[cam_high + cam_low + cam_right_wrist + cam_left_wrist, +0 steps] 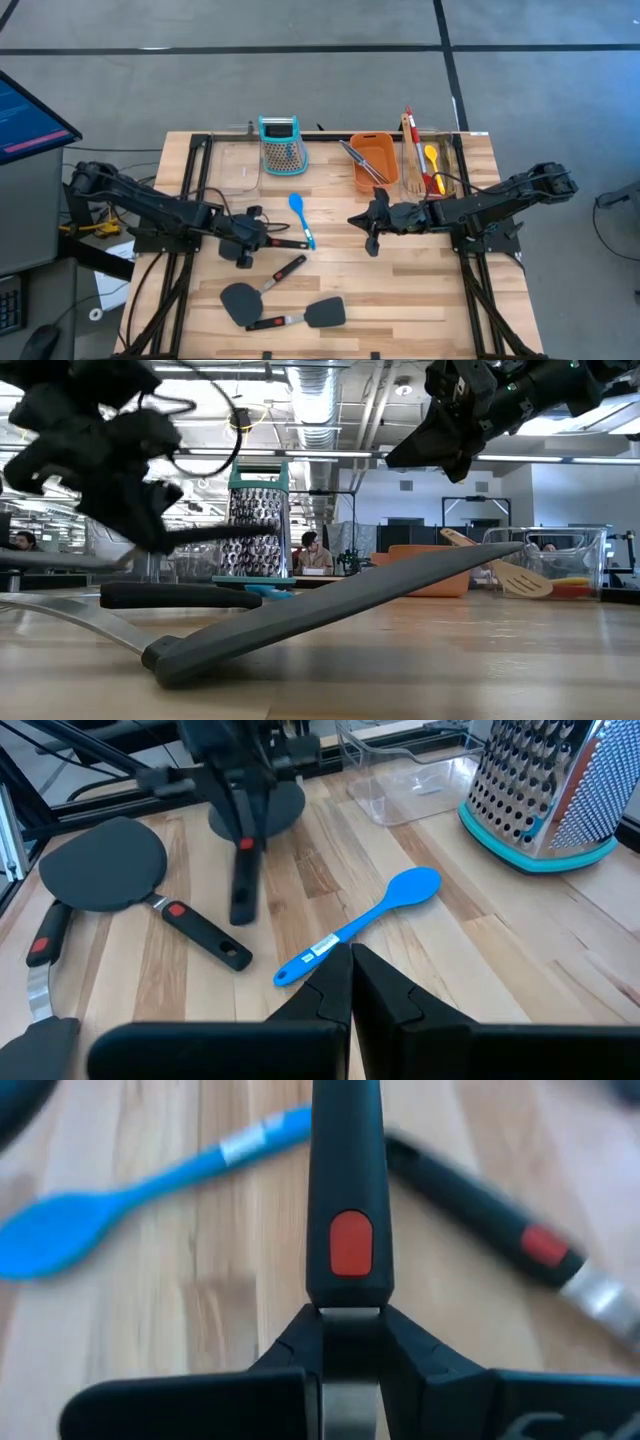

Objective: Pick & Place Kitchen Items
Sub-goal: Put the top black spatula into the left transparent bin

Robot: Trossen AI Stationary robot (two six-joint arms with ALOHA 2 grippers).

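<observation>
The left gripper [243,240] sat left of the table's middle, its fingers [290,1350] closed around the metal neck of a black spatula [346,1190], just behind the handle's red-marked end; in the left wrist view that handle ran straight out ahead of the fingers, so its long axis lay in line with the gripper's own reach. From above, the handle [282,241] pointed toward the table's centre, and the low view showed it carried level and clear of the wood, not resting on it. Just beyond its far end lay the blue spoon [301,219], bowl toward the back edge, crossing the line of the held handle at an angle. Nearer the front edge lay two more black spatulas [243,301], well clear of the fingers. Further right, the right gripper [373,232] hung near the centre with its fingers pressed together and nothing between them, pointing toward the blue spoon [360,925], whose handle tip lay just ahead of it. Behind it stood the orange tub [377,162] with silver tongs [362,160] in it, and at the far right a clear bin [431,165] holding the wooden turner and the red and yellow spoons. By my reading, the held spatula had to travel toward the back edge with its length swung to match whichever bin takes it, while the right arm was the nearer one for the blue spoon.
</observation>
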